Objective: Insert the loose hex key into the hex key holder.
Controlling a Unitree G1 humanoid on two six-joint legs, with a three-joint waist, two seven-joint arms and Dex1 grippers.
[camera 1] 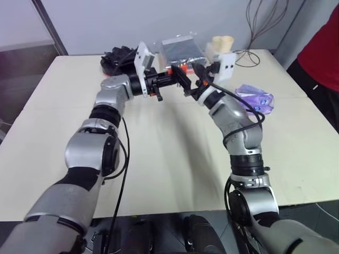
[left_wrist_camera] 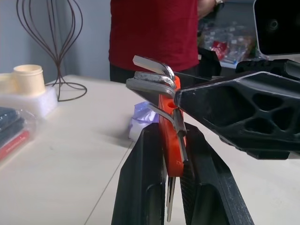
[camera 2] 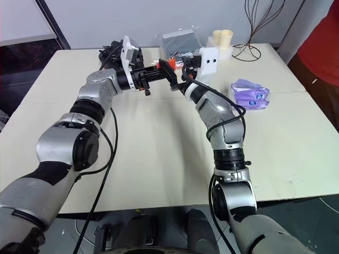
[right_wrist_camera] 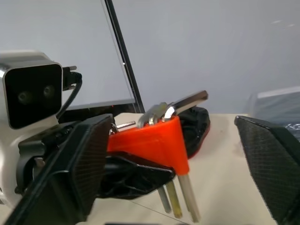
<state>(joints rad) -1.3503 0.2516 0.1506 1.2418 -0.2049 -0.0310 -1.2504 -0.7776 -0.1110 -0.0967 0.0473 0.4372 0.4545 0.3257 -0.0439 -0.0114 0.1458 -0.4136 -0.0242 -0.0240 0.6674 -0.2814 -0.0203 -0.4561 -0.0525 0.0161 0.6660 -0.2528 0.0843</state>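
- Left eye view: both arms are raised over the pale beige table (camera 1: 159, 159) and meet near its far side. The left gripper (camera 1: 180, 79), two black fingers reaching across toward the right, is clamped on the hex key holder (camera 1: 180, 69), a small orange-red plastic block. The right gripper (camera 1: 198, 74) comes up just beside it from the other side. A crumpled purple packet (camera 1: 255, 99) lies on the table to the right of the right arm, a clear plastic pack with a dark inside (camera 1: 181, 48) sits at the far edge, and a red sleeve (camera 1: 323, 47) of a person stands at the right.
- Right eye view: the same meeting of the grippers, with cream cups (camera 2: 222, 38) and a thin wire stand (camera 2: 254, 26) at the far right corner of the table.
- Left wrist view: the left gripper's black fingers (left_wrist_camera: 145, 187) squeeze the orange-red holder upright between them; bent grey metal keys (left_wrist_camera: 152, 75) fan out of its upper end and straight shafts stick out below. One black finger (left_wrist_camera: 234, 110) of the right gripper touches the holder's side near a thin key.
- Right wrist view: the right gripper's two textured fingers (right_wrist_camera: 89, 159) stand wide apart, with the holder between them, closer to one finger. I cannot tell which of the keys is the loose hex key.
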